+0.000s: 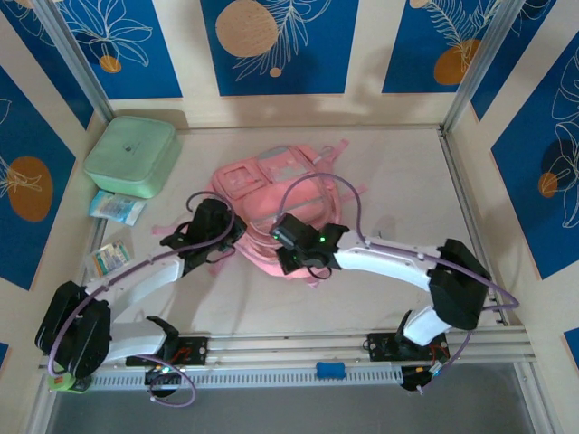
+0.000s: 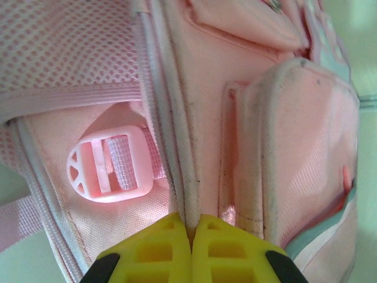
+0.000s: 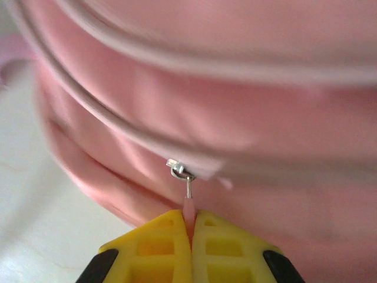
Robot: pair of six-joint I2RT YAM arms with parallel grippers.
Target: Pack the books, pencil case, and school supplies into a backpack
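The pink backpack [image 1: 271, 194] lies in the middle of the table, front pockets up. At its left side my left gripper [image 1: 226, 237] is shut on the pale piped seam [image 2: 187, 177] of the backpack, next to a pink strap buckle [image 2: 109, 168]. My right gripper [image 1: 294, 253] is at the bag's near edge, shut on the pink zipper pull [image 3: 188, 209] that hangs from a small metal slider [image 3: 179, 171]. The books and pencil case are out of view.
A mint-green rounded box [image 1: 131, 155] stands at the back left. In front of it lie a blue-and-white packet [image 1: 118, 208] and a small packet [image 1: 109, 258] near the left wall. Walls close in the table on three sides.
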